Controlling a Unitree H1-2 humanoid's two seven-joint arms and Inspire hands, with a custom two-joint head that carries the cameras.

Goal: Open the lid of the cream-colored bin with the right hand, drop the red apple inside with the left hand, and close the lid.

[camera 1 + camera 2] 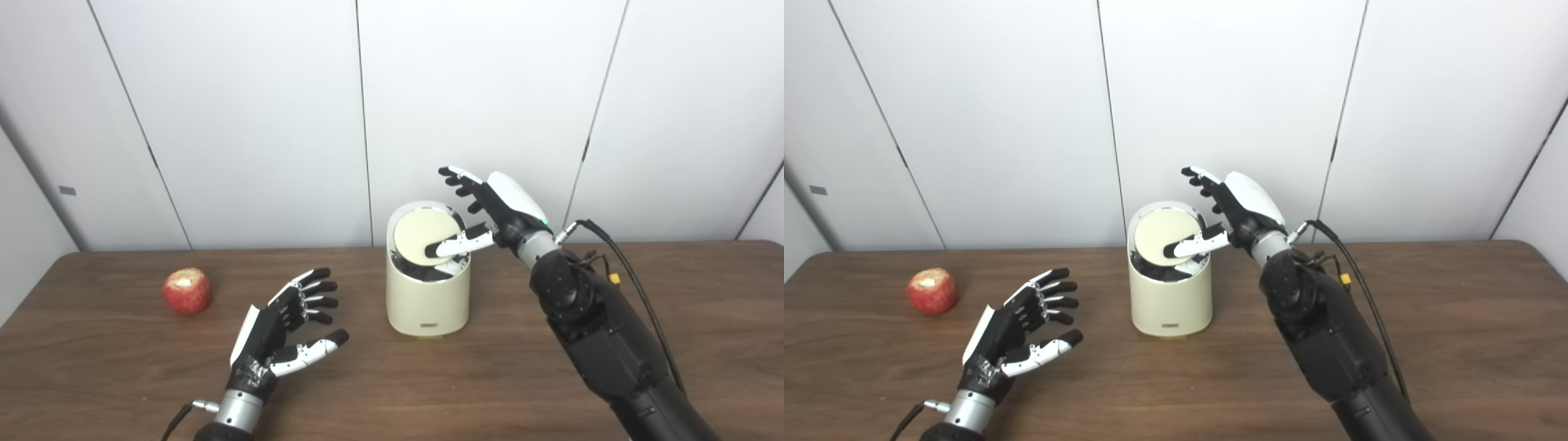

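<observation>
The right hand (490,211) is working at the top of the cream-colored bin (427,300), which is standing on the wooden table (551,392) near its middle; the hand's fingers are spread and holding nothing, while its thumb is lying across the round lid (419,236) and seems to be pressing on it. The lid is sitting shut inside the shiny rim with dark reflections showing below it, so the opening step looks to be in hand and not yet finished. The left hand (1020,334) is hovering low over the table with fingers fanned wide and empty, and the red apple (932,290) is resting untouched farther to the left, well apart from the bin. Next, the thumb probably needs to get the lid open, and the left hand must travel leftward to the apple (its top looks pale, perhaps bitten or peeled). The right eye view is showing more of the table's right end, whereas the left eye view is showing the apple farther in from the edge
</observation>
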